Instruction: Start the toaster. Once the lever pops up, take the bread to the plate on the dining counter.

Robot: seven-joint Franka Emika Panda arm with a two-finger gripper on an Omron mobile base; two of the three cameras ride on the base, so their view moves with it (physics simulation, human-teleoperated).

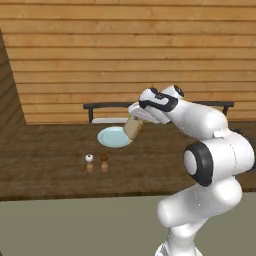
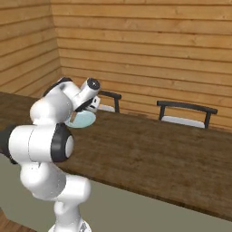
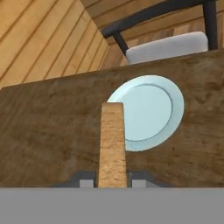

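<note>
Gripping the bread [image 3: 113, 144] edge-on between its two fingers, the gripper [image 3: 112, 178] is reaching out over the dining counter [image 1: 50, 150]; in the hand view the slice is rising straight up from between the fingertips, its crust facing the camera; its far end is overlapping the near rim of the plate [image 3: 146, 111]; from the left base view the bread [image 1: 132, 128] is hanging tilted beneath the hand, just beside the plate [image 1: 112, 136] and above that rim, apart from the wood; the plate is lying flat on the counter, near its far edge; two small shakers [image 1: 97, 163] are standing side by side nearer the robot than the plate; a dark-framed chair [image 3: 170, 43] with a pale seat is waiting beyond the plate, behind the counter; a second chair [image 2: 186, 113] is sitting further along, well apart from the plate.
</note>
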